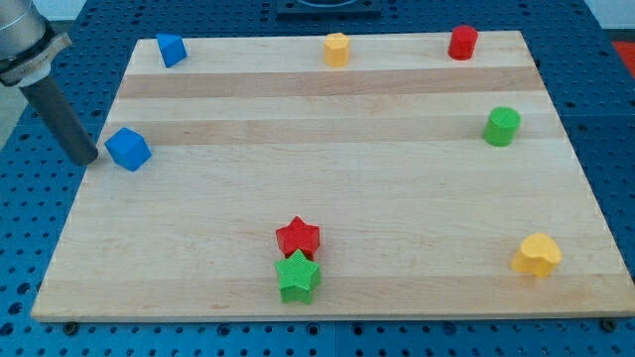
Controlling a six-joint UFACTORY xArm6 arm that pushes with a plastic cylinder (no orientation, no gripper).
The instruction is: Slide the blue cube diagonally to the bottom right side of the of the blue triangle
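Observation:
The blue cube (127,149) sits near the board's left edge, at mid height. The blue triangle (171,49) lies at the view's top left corner of the board, above and a little right of the cube. My tip (87,159) is at the board's left edge, just left of the blue cube, with a small gap or light contact that I cannot tell apart.
The wooden board (327,169) carries a yellow hexagon block (336,48) and a red cylinder (462,43) along the top, a green cylinder (502,126) at the right, a yellow heart (537,255) at the bottom right, and a red star (298,238) touching a green star (298,277) at bottom centre.

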